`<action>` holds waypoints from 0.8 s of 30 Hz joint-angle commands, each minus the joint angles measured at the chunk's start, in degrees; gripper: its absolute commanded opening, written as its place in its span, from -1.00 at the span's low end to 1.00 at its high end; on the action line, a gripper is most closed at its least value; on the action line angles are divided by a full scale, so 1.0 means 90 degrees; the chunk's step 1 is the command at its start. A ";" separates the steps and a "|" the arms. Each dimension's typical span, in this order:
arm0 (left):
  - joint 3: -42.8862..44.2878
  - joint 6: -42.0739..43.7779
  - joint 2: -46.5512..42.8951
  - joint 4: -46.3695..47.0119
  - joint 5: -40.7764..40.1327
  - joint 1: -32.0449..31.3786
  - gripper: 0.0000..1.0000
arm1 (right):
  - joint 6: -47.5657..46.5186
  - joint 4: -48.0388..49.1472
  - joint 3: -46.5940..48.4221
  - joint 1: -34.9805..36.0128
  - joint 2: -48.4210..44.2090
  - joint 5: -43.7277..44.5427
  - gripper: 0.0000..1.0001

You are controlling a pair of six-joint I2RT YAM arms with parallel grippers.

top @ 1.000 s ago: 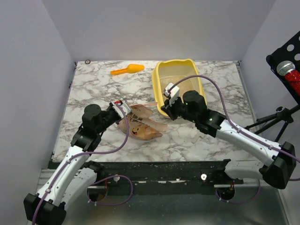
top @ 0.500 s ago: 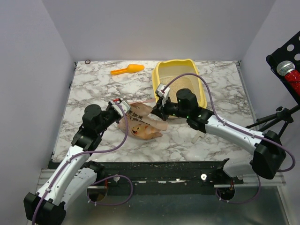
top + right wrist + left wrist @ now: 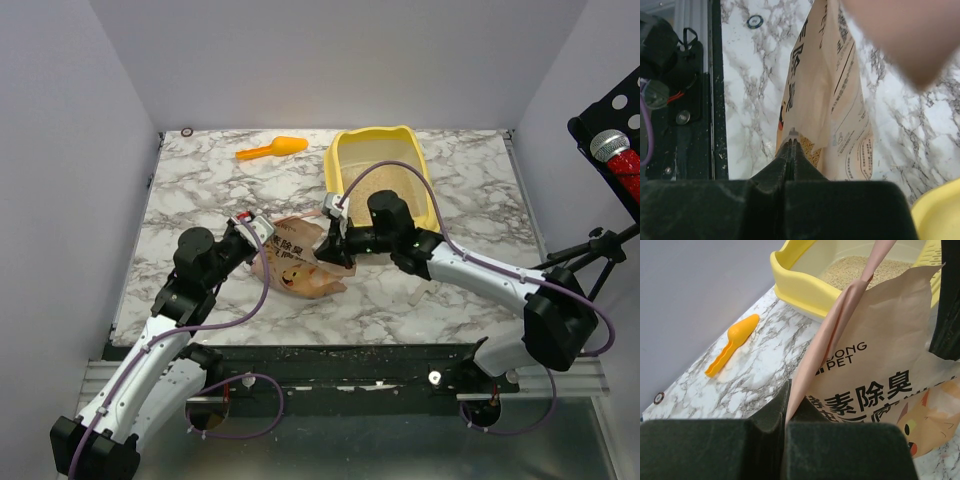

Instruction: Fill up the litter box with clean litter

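Note:
The yellow litter box (image 3: pixel 340 165) stands at the back right of the marble table, with beige clean litter (image 3: pixel 385 160) in it. The left wrist view shows the litter box (image 3: pixel 800 287) and its clean litter (image 3: pixel 860 267) beyond the bag. A pinkish-tan bag (image 3: pixel 298 262) lies between the arms. My left gripper (image 3: pixel 262 232) is shut on the bag's left edge (image 3: pixel 805 375), which rises from between its pads. My right gripper (image 3: pixel 335 240) is shut at the bag's right end, its tips (image 3: pixel 793 134) against the bag (image 3: pixel 825 95).
An orange scoop (image 3: pixel 272 149) lies at the back, left of the box, also in the left wrist view (image 3: pixel 732 342). A small ring (image 3: pixel 187 131) sits in the far left corner. A microphone stand (image 3: pixel 612 150) is by the right wall. A black rail (image 3: pixel 350 355) runs along the near edge.
My right arm has swung left from the litter box's front rim to the bag, its jaws already shut. The left arm and the bag have barely moved.

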 commanded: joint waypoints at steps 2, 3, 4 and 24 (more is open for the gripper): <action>-0.0059 -0.0066 -0.0187 0.0423 -0.0309 -0.0007 -1.00 | -0.0434 -0.0819 0.0241 -0.0063 0.0281 -0.0938 -0.99; -0.0079 -0.0066 -0.0197 0.0433 -0.0309 -0.0007 -1.00 | -0.0531 -0.0985 0.0290 -0.0063 0.0301 -0.1084 -0.99; -0.0079 -0.0057 -0.0207 0.0443 -0.0309 -0.0007 -1.00 | -0.0648 -0.1132 0.0338 -0.0063 0.0321 -0.1192 -0.99; -0.0225 -0.1130 -0.0510 0.0590 -0.0739 -0.0017 -1.00 | -0.0044 -0.1738 0.0856 0.0200 0.0985 0.0551 -0.05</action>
